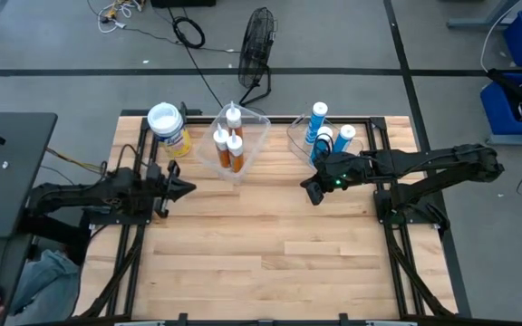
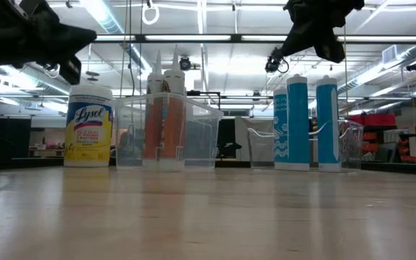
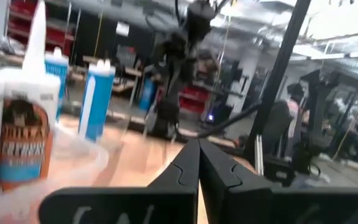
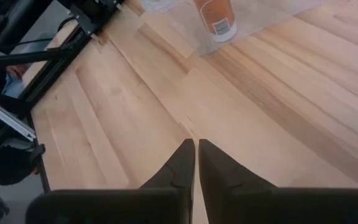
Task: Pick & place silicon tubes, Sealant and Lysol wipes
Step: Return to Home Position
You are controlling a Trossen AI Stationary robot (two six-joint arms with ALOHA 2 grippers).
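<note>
imo the right gripper (image 1: 314, 192), jaws pressed together beside the right bin (image 1: 294, 134), should rise clear of its blue tubes (image 1: 317, 127) heading home; left gripper (image 1: 185, 188) waits well off, jaws together too.

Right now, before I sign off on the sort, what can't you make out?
- High view: the right arm hides the near side of the right clear plastic bin.
- Low view: three blue-and-white sealant tubes and two orange tubes show; the last stands hidden behind them.
- Right wrist view: one orange tube is cut off by the edge.
</note>
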